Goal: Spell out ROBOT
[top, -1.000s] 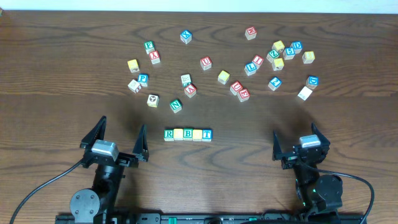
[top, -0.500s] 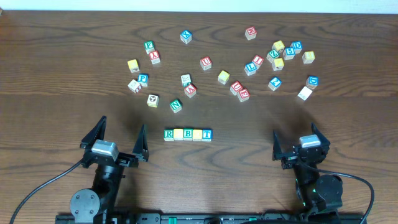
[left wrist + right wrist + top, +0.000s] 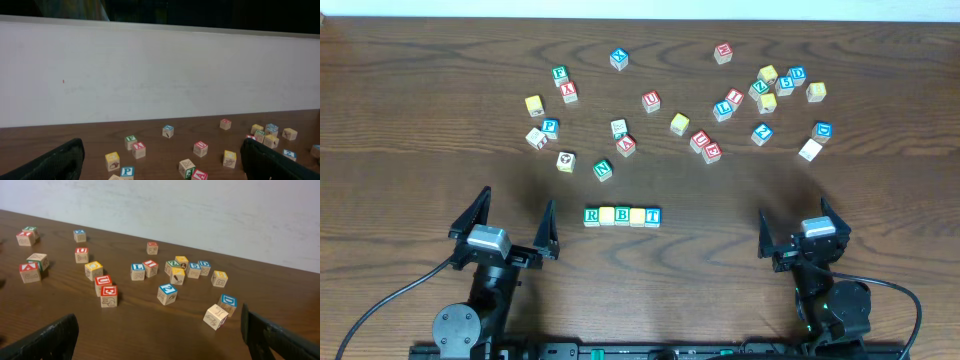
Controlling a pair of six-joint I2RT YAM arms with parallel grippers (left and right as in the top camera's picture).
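Five small wooden cubes (image 3: 622, 216) are sitting edge to edge at the front middle of the dark grained surface (image 3: 440, 100), reading R, yellow, B, yellow, T. I am holding the left tool (image 3: 519, 197) and right tool (image 3: 793, 207) released and empty, so I am judging the spelling done, the next move calling for no further grasp.

pointed black left claw (image 3: 519, 197), right claw (image 3: 792, 206); silver wrist blocks (image 3: 488, 240); black cables (image 3: 380, 300)
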